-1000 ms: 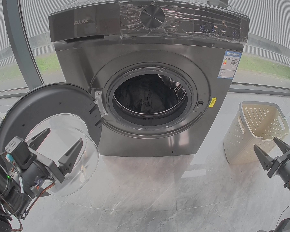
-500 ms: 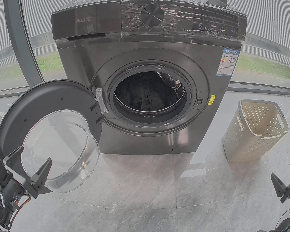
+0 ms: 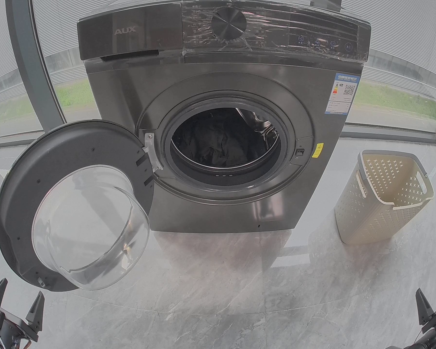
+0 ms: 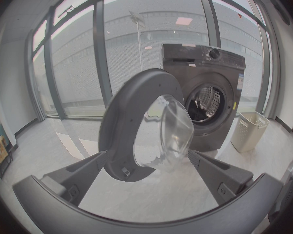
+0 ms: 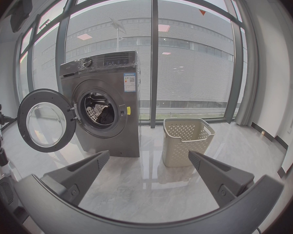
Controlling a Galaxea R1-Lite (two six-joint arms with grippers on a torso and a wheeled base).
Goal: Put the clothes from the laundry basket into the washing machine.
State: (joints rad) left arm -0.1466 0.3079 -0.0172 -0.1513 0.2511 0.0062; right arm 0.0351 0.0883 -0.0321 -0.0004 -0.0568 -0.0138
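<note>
The washing machine (image 3: 116, 93) is finished in grey brushed metal; its control panel (image 3: 319, 42) is wrapped in wrinkled, glossy clear film (image 3: 271, 25). The door (image 3: 72, 146) is formed of a matt dark ring (image 3: 19, 204) and a clear, shiny bowl (image 3: 89, 229). The laundry basket (image 3: 368, 219) is moulded in matt, perforated beige plastic. The floor (image 3: 218, 287) is laid in polished grey stone.

L gripper (image 4: 147, 152) | R gripper (image 5: 148, 153) — both dk grey | wedge fingers (image 5: 78, 173) — round screw (image 5: 73, 190) at base
</note>
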